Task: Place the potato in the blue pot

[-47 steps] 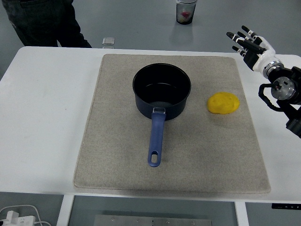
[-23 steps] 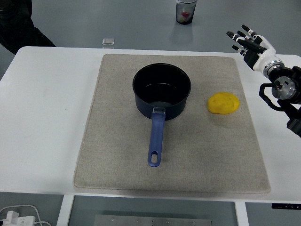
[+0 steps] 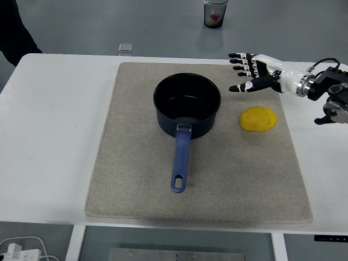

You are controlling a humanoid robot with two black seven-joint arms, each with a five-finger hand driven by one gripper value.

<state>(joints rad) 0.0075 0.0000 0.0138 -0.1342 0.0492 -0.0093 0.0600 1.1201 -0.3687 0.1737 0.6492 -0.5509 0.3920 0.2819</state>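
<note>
Yellow, lumpy, oval potato (image 3: pixel 258 119) on mat (image 3: pixel 136 185)

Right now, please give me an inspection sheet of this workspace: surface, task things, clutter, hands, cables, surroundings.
Surface: white table with a beige mat under the work area.
Job's things: blue pot upright on the mat, empty, handle toward the near edge; yellow potato on the mat to its right, apart from it.
Clutter: small clear object at the far edge.
Hands: right hand above the mat behind the potato, fingers spread, holding nothing; left hand nothing seen.
Cables: white cable below the table's near left corner.
Surroundings: grey floor, a cup beyond the table, a person's dark sleeve at top left.
</note>
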